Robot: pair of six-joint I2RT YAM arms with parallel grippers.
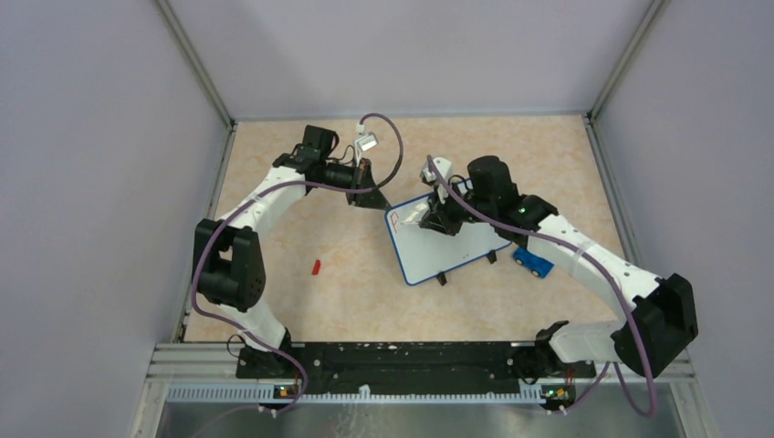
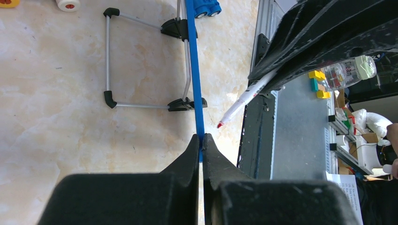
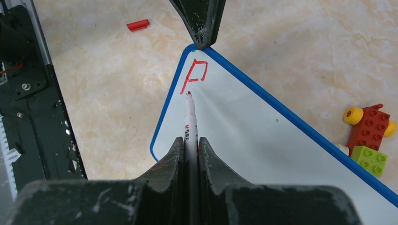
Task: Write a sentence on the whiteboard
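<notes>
Right gripper (image 3: pixel 190 143) pinching marker (image 3: pixel 189 117), tip just below sentence (image 3: pixel 195 75): only 1 red "P", at whiteboard (image 1: pixel 456 251) 10 o'clock corner. Left gripper (image 2: pixel 202 140) pressed together on that corner's blue rim. Board mid-table, slightly toward 3 o'clock. Tip contact unclear; board's far end cut off in right wrist view.

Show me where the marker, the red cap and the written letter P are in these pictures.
marker (image 3: pixel 190 119): right wrist view, its white barrel.
red cap (image 3: pixel 138 25): right wrist view, its middle.
letter P (image 3: pixel 188 78): right wrist view, its stem.
</notes>
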